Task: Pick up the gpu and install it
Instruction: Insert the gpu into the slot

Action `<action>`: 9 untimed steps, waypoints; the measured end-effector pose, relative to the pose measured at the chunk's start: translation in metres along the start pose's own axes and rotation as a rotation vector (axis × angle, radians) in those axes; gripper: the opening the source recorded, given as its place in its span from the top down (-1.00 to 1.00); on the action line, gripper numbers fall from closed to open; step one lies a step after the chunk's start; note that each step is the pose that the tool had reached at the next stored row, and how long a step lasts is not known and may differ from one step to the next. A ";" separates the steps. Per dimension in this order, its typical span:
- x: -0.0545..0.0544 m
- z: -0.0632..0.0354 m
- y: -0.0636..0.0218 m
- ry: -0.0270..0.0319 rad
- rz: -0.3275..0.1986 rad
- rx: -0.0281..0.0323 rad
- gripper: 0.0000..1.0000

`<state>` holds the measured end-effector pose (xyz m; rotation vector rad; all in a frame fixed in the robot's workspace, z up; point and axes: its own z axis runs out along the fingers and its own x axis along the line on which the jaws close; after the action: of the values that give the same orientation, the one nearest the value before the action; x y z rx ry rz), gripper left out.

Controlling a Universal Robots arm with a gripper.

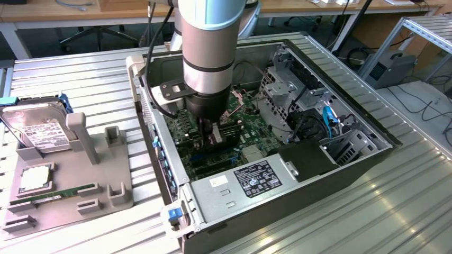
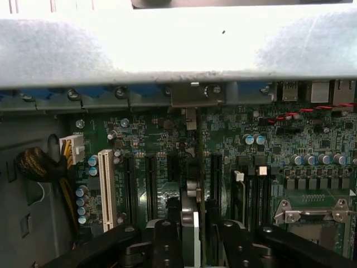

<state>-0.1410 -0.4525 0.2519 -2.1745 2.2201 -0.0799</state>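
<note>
End effector [image 2: 192,237], black fingers either side of the gpu [image 2: 192,167]; grip or release cannot be told; thin card stands edge-on between them, upright over dark slots of the green motherboard [image 2: 268,145]; grey steel case [image 1: 297,196] surrounds; ribbed metal bench [image 1: 395,211] beyond.

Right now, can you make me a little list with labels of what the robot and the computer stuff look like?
arm: reaching down into the open computer case
gripper: low over the motherboard, jaws on either side of the gpu
gpu: standing on edge among the expansion slots, its bracket end toward the case's back wall
hard drive: in the grey holder at the exterior view's left
memory stick: lying in the same holder
</note>
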 end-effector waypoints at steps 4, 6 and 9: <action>0.000 -0.0001 0.0000 0.0002 0.000 -0.0001 0.18; 0.000 -0.0005 0.0000 0.0003 0.000 -0.0002 0.18; 0.000 -0.0063 -0.0004 0.0004 0.000 -0.0002 0.18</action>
<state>-0.1409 -0.4520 0.2582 -2.1748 2.2204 -0.0801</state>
